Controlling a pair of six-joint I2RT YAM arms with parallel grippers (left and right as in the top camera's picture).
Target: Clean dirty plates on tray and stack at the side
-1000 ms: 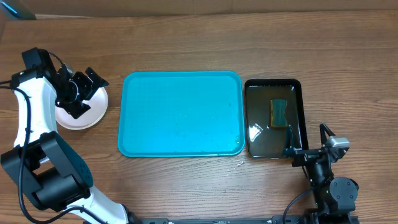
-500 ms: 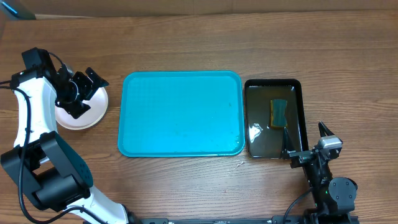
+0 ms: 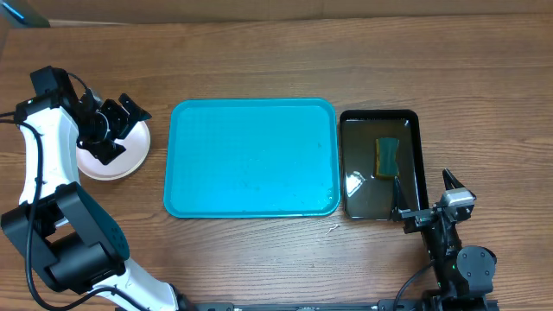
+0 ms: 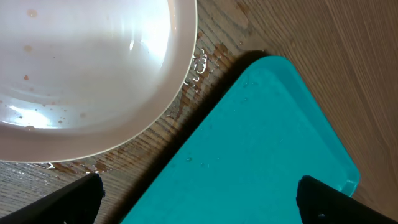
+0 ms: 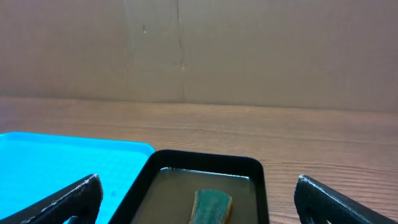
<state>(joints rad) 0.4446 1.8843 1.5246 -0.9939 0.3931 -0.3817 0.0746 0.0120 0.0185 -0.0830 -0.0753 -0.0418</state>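
surface: brown wood-grain table point(image 3: 259, 60) | backdrop: plain tan wall point(image 5: 249, 50) — one vertical seam

The large turquoise rectangular plastic tray point(image 3: 251, 157) lies at the middle of the brown wooden table point(image 3: 259, 60). Just beside its right edge, across a narrow gap, sits the smaller glossy black rectangular tray point(image 3: 380, 112), with a green rectangular sponge point(image 3: 387, 156) lying inside it. Left of the turquoise tray, near but not touching, a round white plate point(image 3: 117, 162) rests on the table.
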